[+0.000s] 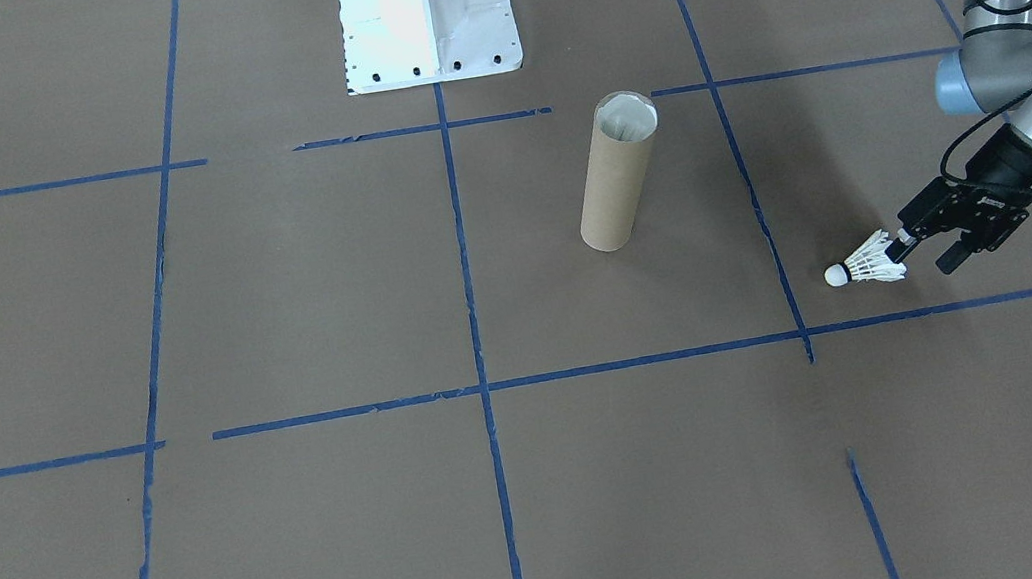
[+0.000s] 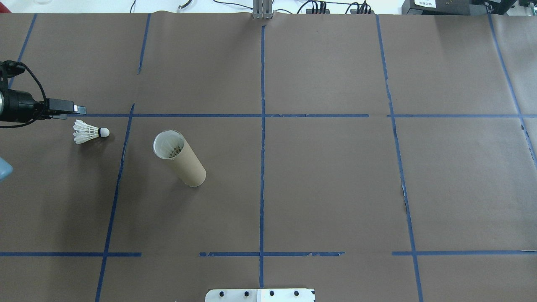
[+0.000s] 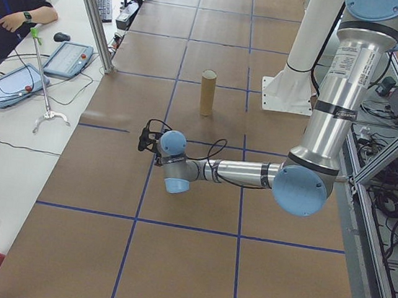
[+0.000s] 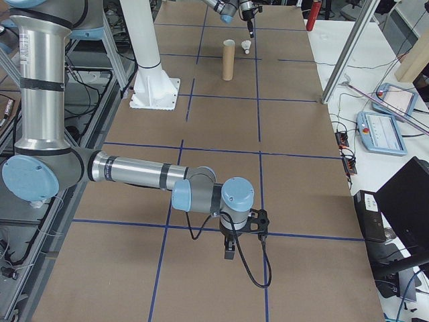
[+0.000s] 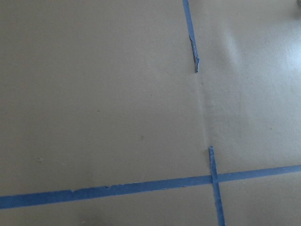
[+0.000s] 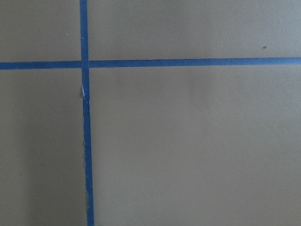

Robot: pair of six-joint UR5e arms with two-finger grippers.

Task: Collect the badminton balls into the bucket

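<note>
Left end effector looks spread open with nothing in it. In the front-facing view one finger overlaps the feather edge of the shuttlecock, but the overhead and right-side views put it hovering above, not touching. The shuttlecock is lying on its side on the desk, at roughly 9 to 10 o'clock from the cardboard tube in the overhead view, a little way off, with its cork tip pointing to 3 o'clock, toward the tube. The tube stands upright with its open mouth up, and I think there's something feathery already inside, though it's hard to be sure. The right end effector is parked low over bare desk far from all this, and I can't tell whether it's open or closed.

On handling: this thing weighs basically nothing, and the feather skirt is springy and easy to crush or bend. I'd pinch gently, around the cork or the narrow neck just behind it where it's stiff, rather than across the flared feathers. Being so light, it'll probably scoot or roll if a finger nudges it on the way down. Also, the tube mouth is narrow, so dropping it cork-first seems like the safe bet.
</note>
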